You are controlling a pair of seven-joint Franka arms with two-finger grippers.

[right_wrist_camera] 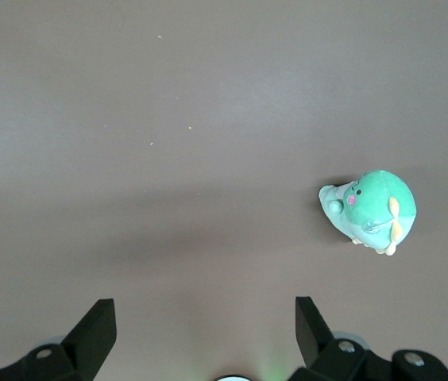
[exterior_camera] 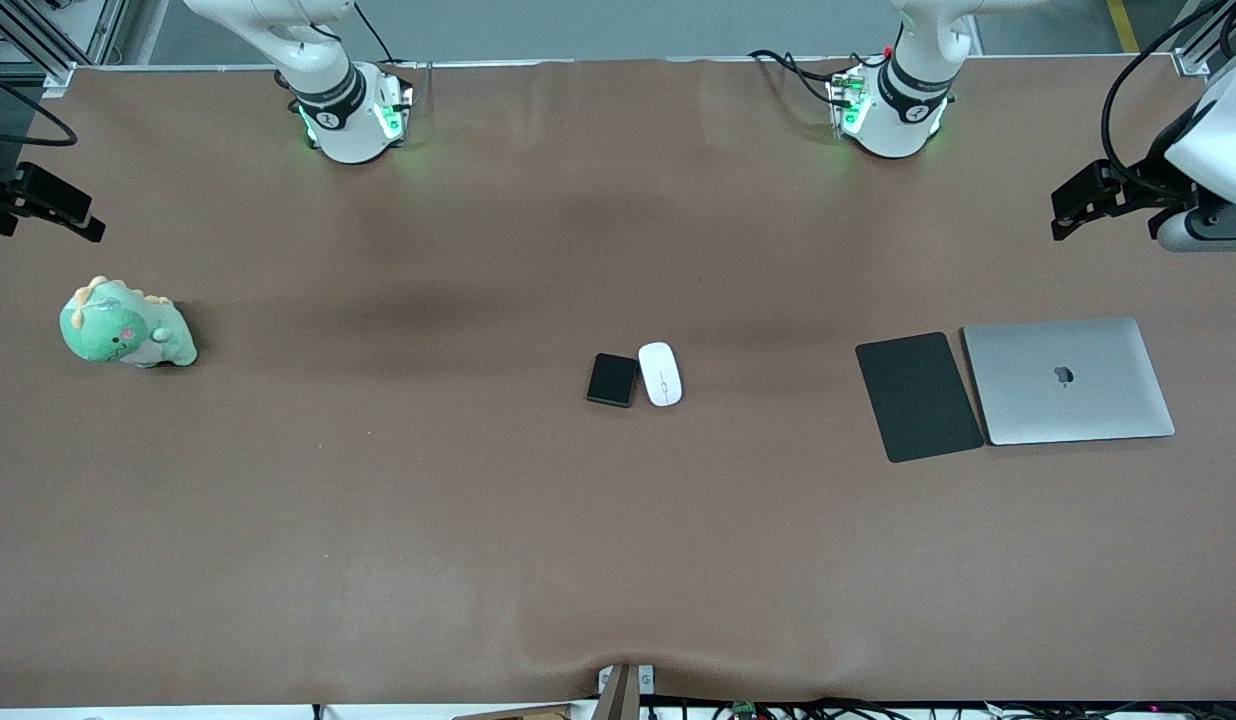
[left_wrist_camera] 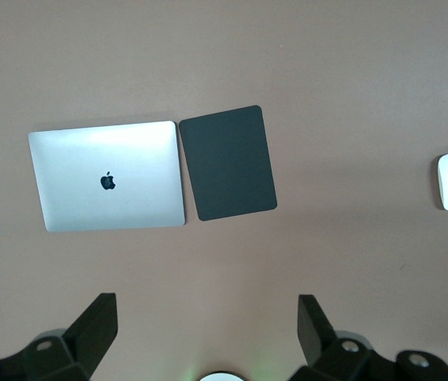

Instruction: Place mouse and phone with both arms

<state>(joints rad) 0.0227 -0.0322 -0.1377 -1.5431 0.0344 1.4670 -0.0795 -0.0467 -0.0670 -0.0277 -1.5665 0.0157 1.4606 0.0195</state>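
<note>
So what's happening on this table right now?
Nothing is being handled yet. Two robot arms wait at the table's ends, the left gripper and the right gripper both up in the air with jaws open and empty. The white mouse and the black phone lie side by side mid-table. A black mat and closed laptop sit toward the left arm's end, a green plush toy toward the right arm's.

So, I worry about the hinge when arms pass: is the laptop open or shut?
Shut. The silver laptop lies flat with its lid down, logo facing up, beside the black mat.
</note>
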